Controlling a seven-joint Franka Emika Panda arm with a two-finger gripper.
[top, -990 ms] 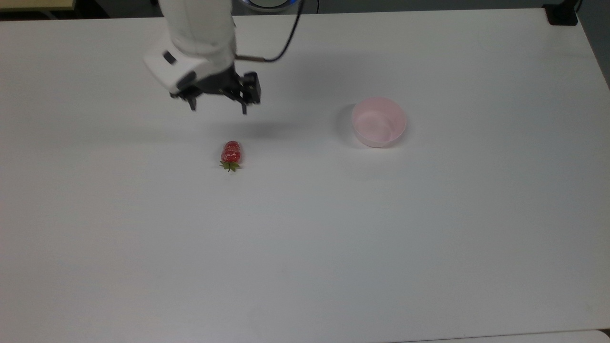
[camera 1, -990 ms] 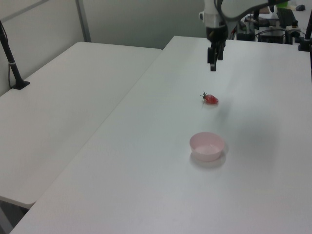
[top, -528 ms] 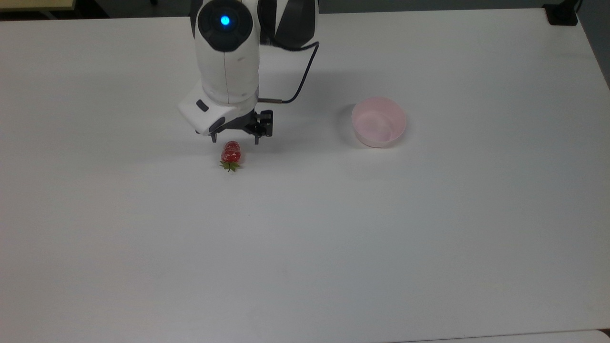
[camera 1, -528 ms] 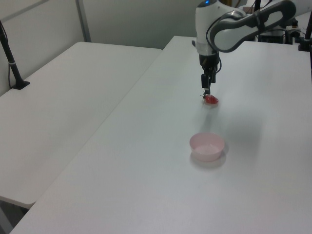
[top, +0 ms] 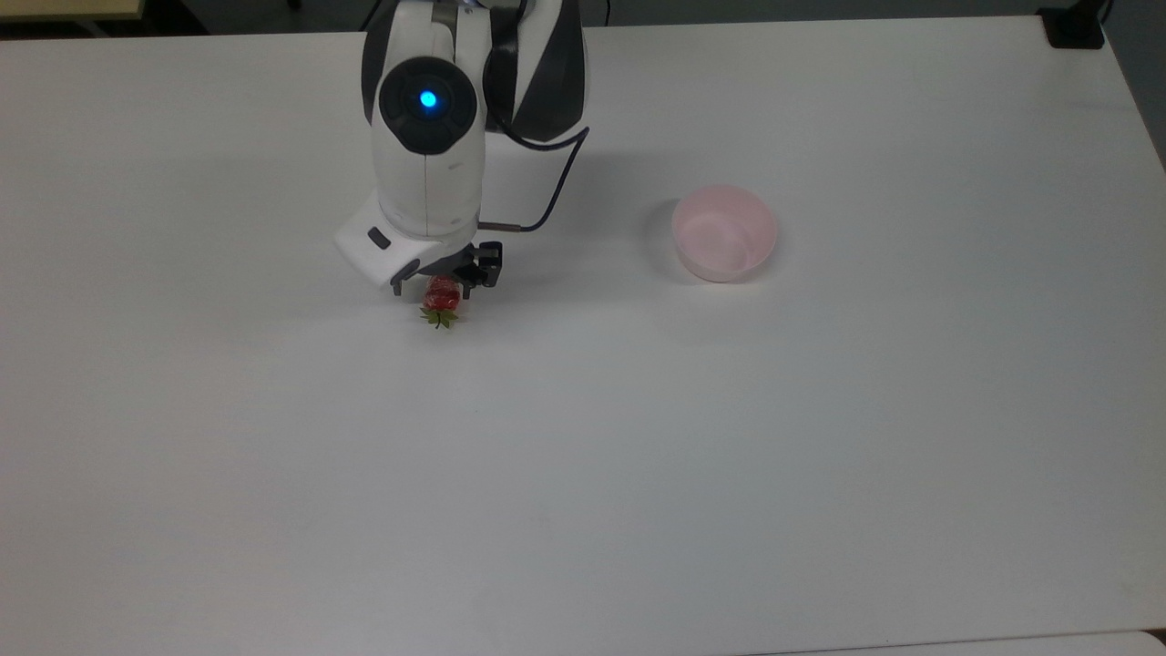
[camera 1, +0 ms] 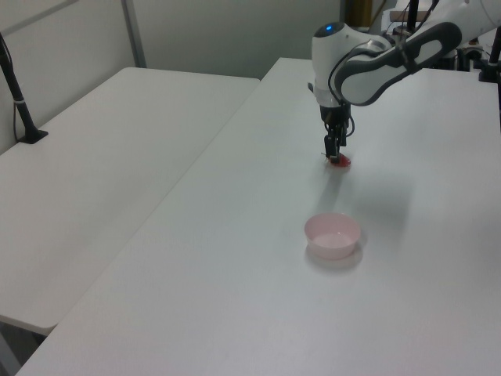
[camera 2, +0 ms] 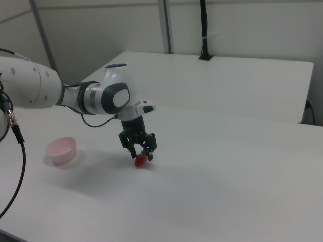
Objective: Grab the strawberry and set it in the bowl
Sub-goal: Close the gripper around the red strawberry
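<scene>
The red strawberry point(top: 442, 295) lies on the white table, its green cap toward the top view's bottom edge. My gripper point(top: 434, 288) has come down over it and is open, one finger on each side of the berry, low near the tabletop. In the right view the strawberry point(camera 2: 141, 161) sits just under and between the gripper point(camera 2: 142, 155) fingers. From the left view the gripper point(camera 1: 335, 155) partly covers the strawberry point(camera 1: 342, 162). The pale pink bowl point(top: 702, 265) stands empty toward the top view's right, apart from the arm; the bowl point(camera 1: 333, 244) point(camera 2: 61, 152) is upright.
A black cable point(top: 549, 193) loops off the wrist. A black clamp point(top: 1075, 27) sits at the table's far right corner in the top view. A second white table point(camera 1: 117, 157) with a black post point(camera 1: 19, 98) adjoins on the left view's left.
The arm has swung toward the strawberry and lowered; the open gripper went from above and behind the berry to straddling it. Strawberry and bowl have not moved.
</scene>
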